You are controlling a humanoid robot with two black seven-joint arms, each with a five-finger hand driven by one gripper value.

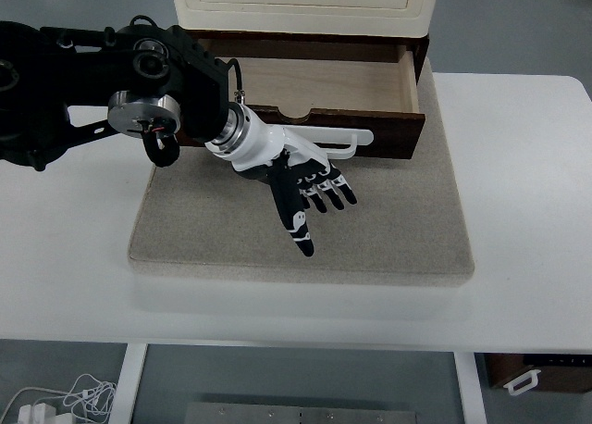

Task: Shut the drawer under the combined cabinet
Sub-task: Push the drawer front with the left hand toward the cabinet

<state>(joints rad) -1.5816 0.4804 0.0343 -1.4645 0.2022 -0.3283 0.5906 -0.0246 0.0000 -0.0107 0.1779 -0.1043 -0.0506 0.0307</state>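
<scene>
The left robot hand (301, 188), fingers spread and empty, hovers over the beige mat (407, 230) at 6 o'clock of the open drawer (324, 95) under the cabinet (301, 3).

Black jointed arm (102, 81) with silver disc, black cable, white wrist; black-and-white fingered robot hand (301, 188).
</scene>
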